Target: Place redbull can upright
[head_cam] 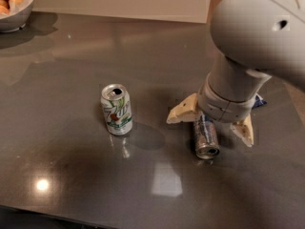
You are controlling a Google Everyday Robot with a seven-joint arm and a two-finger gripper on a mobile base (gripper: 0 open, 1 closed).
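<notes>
The redbull can (206, 138) lies on its side on the dark table (71, 70), right of centre, with its open end toward the front edge. My gripper (210, 127) is directly over the can's far end. It is open, with one cream finger (181, 114) to the can's left and the other (244, 130) to its right. The arm's wrist hides the far end of the can. I cannot tell whether the fingers touch the can.
A white-and-green 7up can (116, 109) stands upright left of the redbull can. A white bowl of food (12, 6) sits at the far left corner. A bit of a blue wrapper (259, 100) shows behind the arm. A white wall panel runs along the far edge.
</notes>
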